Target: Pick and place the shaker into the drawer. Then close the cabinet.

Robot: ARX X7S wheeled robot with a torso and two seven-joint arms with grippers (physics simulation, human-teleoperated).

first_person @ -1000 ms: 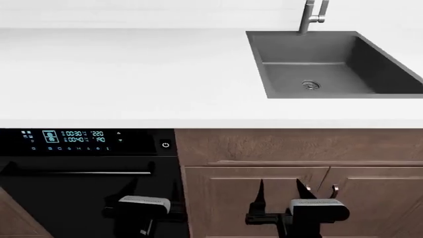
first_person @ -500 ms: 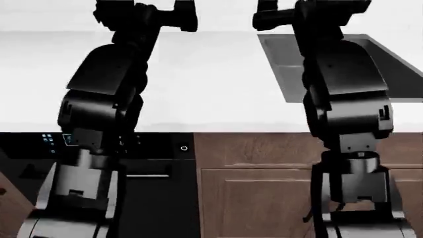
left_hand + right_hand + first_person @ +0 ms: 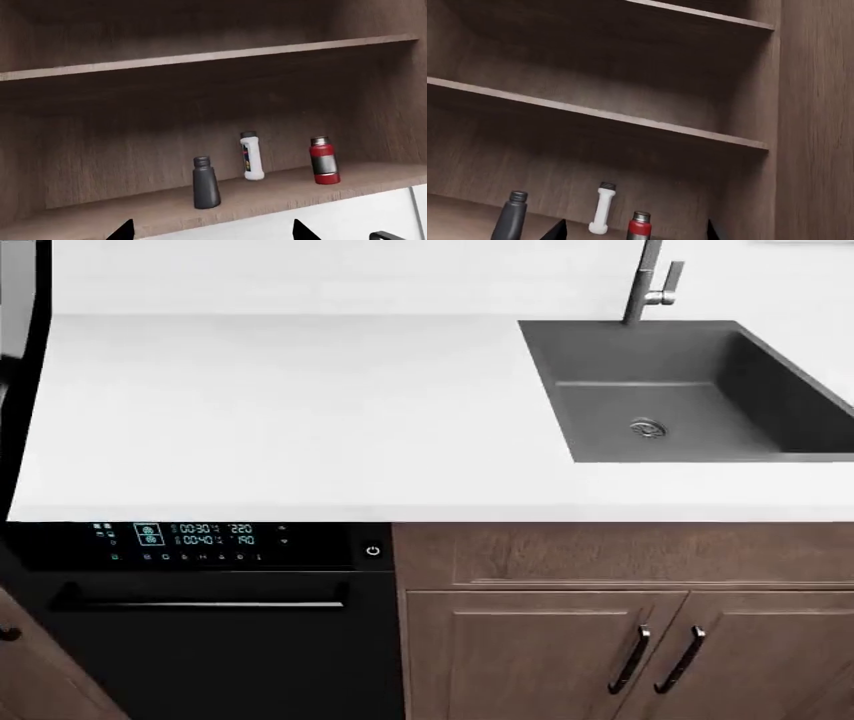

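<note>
Showing only as two dark fingertip points (image 3: 124,229), the left gripper (image 3: 212,231) is seen spread apart, nothing held between them; the right gripper (image 3: 634,230) is likewise spread and empty. On the open wooden cabinet's lowest shelf (image 3: 280,197) three things are stood upright, apart: a dark grey shaker (image 3: 205,183), a white bottle (image 3: 251,156), a red flask (image 3: 324,160). Below the countertop (image 3: 280,410), the drawer (image 3: 627,555) is shut.

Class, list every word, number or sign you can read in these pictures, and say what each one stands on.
"00:30" and "220": upper row of the oven's display panel, as best they read.
"00:40" and "190": lower row, likewise.
Power symbol: right end of that panel.
Remaining panel icons: too small to read.
White bottle label: coloured, blurred, unreadable.
</note>
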